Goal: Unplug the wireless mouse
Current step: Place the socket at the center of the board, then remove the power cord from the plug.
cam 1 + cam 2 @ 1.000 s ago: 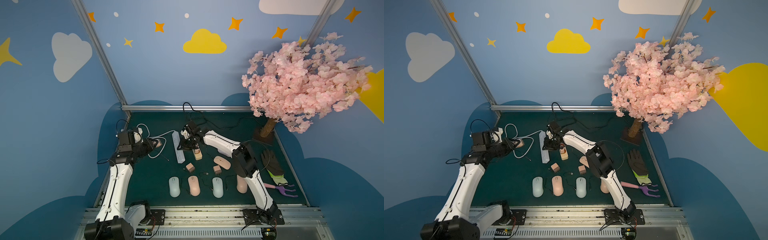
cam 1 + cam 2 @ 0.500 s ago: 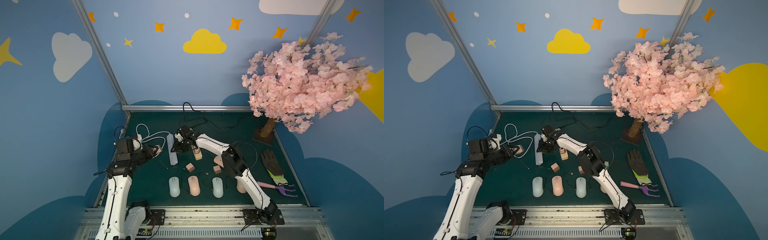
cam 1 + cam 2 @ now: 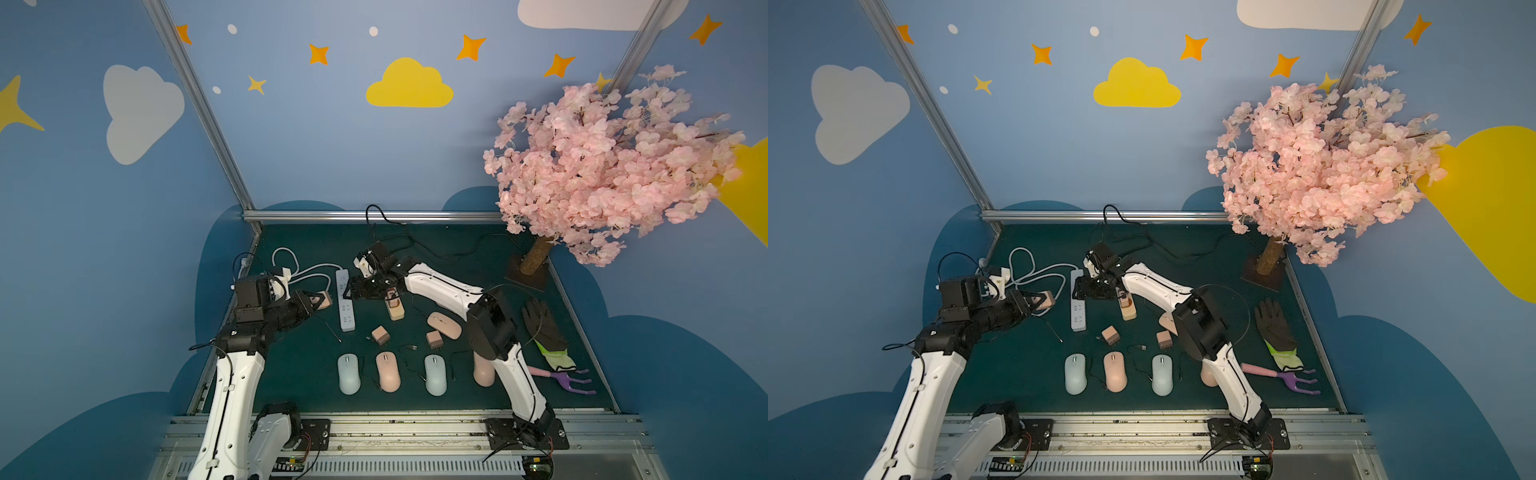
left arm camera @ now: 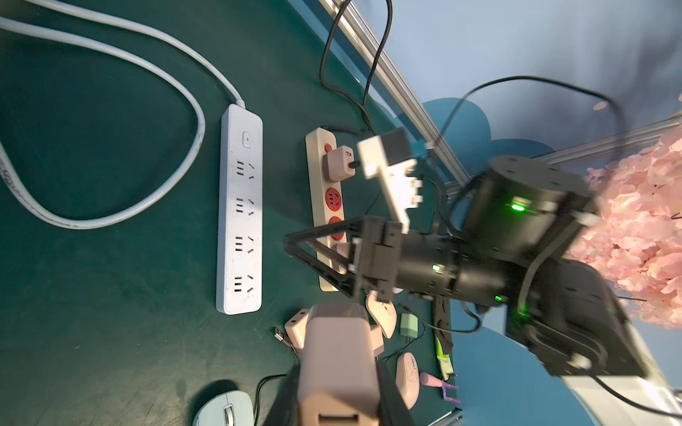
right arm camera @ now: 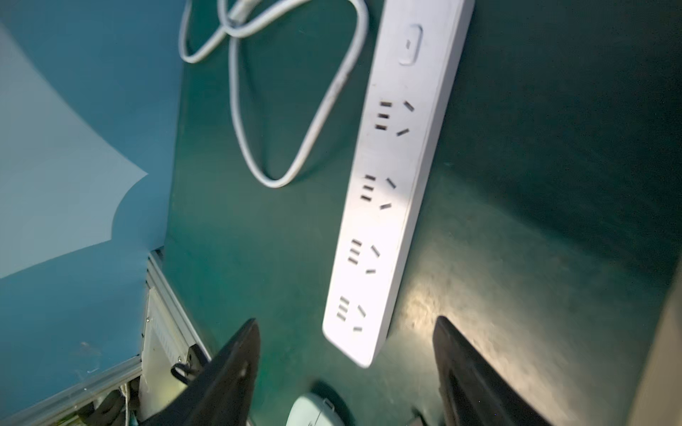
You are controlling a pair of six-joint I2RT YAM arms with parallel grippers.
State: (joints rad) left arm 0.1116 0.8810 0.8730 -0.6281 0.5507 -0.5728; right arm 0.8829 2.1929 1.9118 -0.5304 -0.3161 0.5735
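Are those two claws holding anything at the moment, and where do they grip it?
The left gripper pinches a pink charger block by its opposite sides. The right gripper is open above the white power strip, holding nothing.

The bench (image 3: pixel 291 374) is dark green. One power strip (image 3: pixel 345 301) is white, its cable (image 5: pixel 274 183) white too; the second strip (image 4: pixel 313 221) is cream with red sockets, and the plugged charger (image 4: pixel 335 165) is pink. The left pincer (image 3: pixel 320 299) and right pincer (image 5: pixel 347 320) are black; the held charger (image 4: pixel 337 369) is dusty pink. The row runs pale blue mouse (image 3: pixel 348 374), pink mouse (image 3: pixel 388 372), second blue mouse (image 3: pixel 435 375); the end mouse (image 3: pixel 483 374), half hidden by an arm (image 3: pixel 513 374), looks pink. The glove (image 3: pixel 540 322) is black with a lime cuff, the hand fork (image 3: pixel 567 379) purple with a pink handle. The tree (image 3: pixel 602 174) is pink, the walls (image 3: pixel 374 166) blue with yellow and white clouds and orange stars.
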